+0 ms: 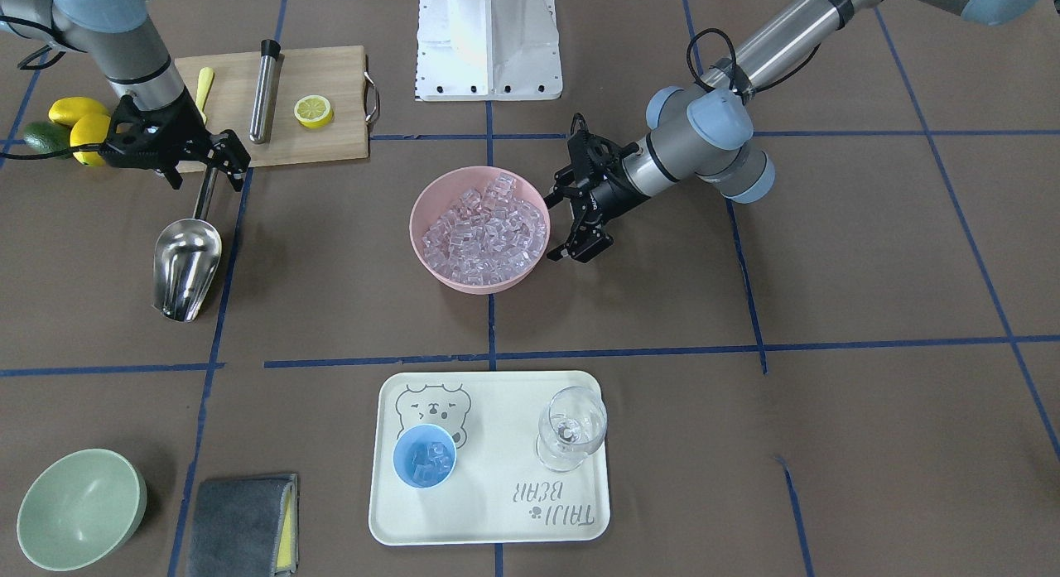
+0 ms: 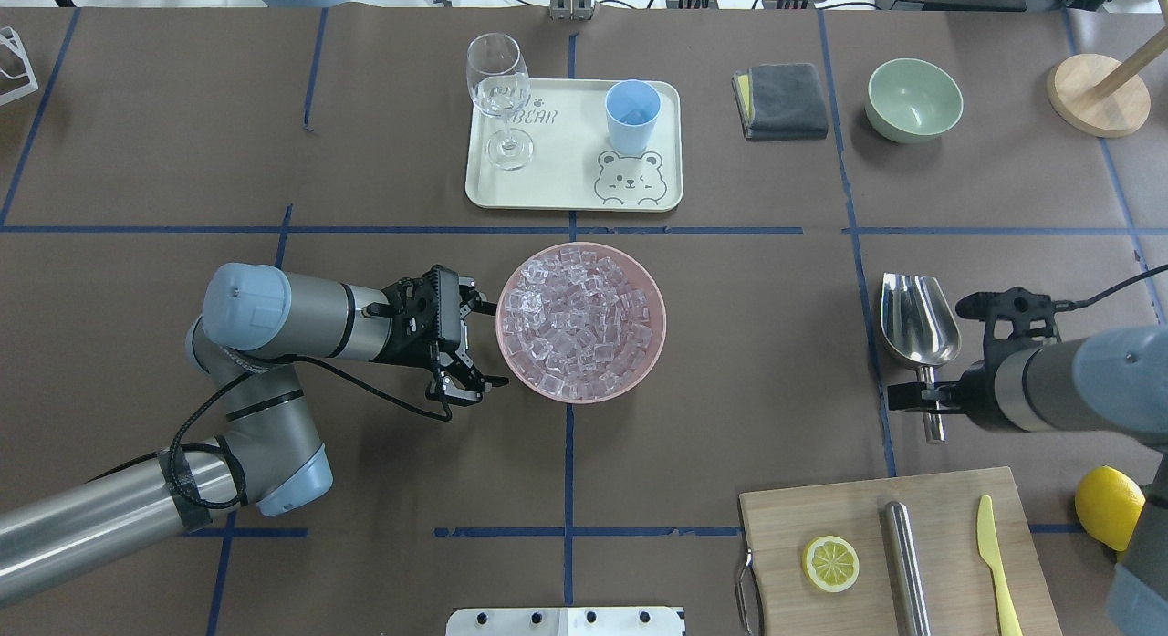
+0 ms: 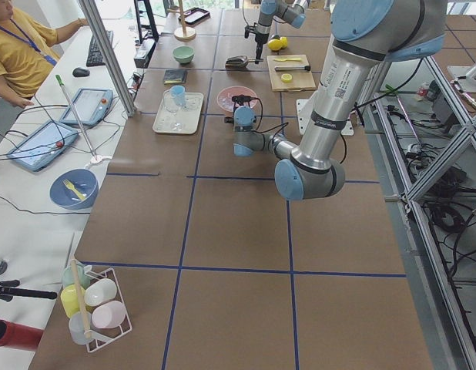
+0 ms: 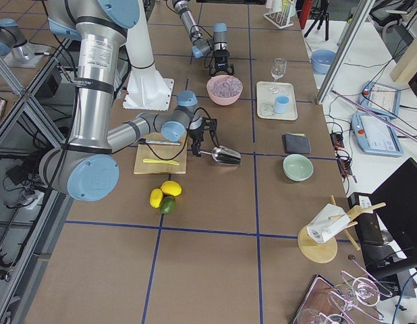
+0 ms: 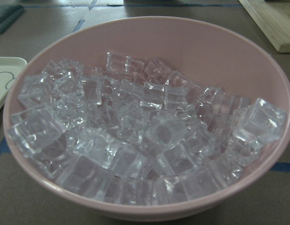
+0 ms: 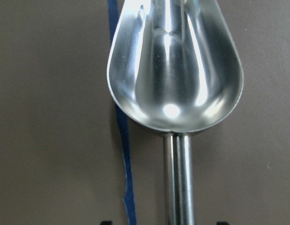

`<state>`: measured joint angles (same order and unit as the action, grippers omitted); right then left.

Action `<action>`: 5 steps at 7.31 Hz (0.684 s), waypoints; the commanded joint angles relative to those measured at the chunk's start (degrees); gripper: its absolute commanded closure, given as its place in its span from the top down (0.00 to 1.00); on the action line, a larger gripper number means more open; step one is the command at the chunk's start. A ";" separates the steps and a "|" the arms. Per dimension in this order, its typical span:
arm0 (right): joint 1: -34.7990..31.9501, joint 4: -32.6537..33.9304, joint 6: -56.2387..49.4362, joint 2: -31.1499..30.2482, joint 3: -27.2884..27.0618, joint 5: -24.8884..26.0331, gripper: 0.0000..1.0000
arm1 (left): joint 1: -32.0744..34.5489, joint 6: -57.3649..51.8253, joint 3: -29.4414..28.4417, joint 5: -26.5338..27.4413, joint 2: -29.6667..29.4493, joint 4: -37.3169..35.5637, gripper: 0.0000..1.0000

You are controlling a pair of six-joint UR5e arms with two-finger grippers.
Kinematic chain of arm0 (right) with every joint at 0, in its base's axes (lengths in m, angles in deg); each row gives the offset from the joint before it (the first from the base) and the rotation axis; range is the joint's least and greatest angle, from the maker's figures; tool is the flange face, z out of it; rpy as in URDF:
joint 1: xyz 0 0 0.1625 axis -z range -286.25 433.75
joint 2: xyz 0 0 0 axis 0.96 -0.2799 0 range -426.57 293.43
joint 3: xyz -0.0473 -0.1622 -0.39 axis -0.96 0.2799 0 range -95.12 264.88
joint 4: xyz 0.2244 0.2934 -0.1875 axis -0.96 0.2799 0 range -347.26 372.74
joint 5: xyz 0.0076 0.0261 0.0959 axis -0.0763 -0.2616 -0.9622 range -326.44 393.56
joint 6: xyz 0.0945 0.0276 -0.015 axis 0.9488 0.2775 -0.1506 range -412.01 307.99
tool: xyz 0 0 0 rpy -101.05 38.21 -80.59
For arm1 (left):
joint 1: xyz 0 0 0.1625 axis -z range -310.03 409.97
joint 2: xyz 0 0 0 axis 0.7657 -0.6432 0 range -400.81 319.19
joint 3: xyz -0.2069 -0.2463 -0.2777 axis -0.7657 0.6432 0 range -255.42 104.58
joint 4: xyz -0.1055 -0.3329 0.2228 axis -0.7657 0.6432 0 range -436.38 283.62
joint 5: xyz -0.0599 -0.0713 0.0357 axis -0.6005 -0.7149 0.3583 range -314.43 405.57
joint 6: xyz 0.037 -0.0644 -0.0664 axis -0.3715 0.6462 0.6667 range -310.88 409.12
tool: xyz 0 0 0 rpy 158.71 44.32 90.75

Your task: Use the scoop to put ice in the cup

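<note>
Ice [image 5: 135, 140] glassy cubes; scoop [image 6: 175, 70] shiny steel trough.

Bright, even overhead light, soft shadows, sharp focus, glare on the scoop [image 6: 175, 93].

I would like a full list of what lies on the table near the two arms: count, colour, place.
pink bowl: one, pink, table centre
tray: one, cream, far middle
cup: one, light blue, on tray
ice: many, clear, in pink bowl; few in cup
scoop: one, steel, empty, right side of table
wine glass: one, clear, on tray
green bowl: one, pale green, far right
cloth: one, grey, beside green bowl
cutting board: one, wood, near right
lemon half: one, yellow, on board
steel tube: one, silver, on board
knife: one, yellow, on board
lemons: two, yellow, beside board
green fruit: one, dark, beside lemons
left tool: one, black, open, beside pink bowl
right tool: one, black, open, astride scoop handle
</note>
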<state>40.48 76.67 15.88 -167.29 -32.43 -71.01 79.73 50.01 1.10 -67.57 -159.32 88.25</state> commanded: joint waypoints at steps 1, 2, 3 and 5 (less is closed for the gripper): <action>-16.14 4.50 -21.20 -0.09 0.41 -13.05 1.00 | 0.13 -0.01 0.99 -0.33 0.82 -0.01 1.00; -23.00 9.41 -32.36 -0.18 0.41 -16.77 1.00 | 0.39 -0.18 1.96 -0.42 1.70 -0.01 1.00; -29.34 14.33 -43.61 -0.53 0.58 -19.15 1.00 | 0.56 -0.18 3.18 -0.51 2.92 -0.27 1.00; -44.26 24.45 -68.91 -3.50 0.59 -24.60 1.00 | 3.79 -0.19 3.90 -5.04 3.90 -1.06 1.00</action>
<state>5.46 95.11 -37.65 -168.87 -31.88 -92.28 81.46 49.83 4.58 -69.58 -156.15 87.63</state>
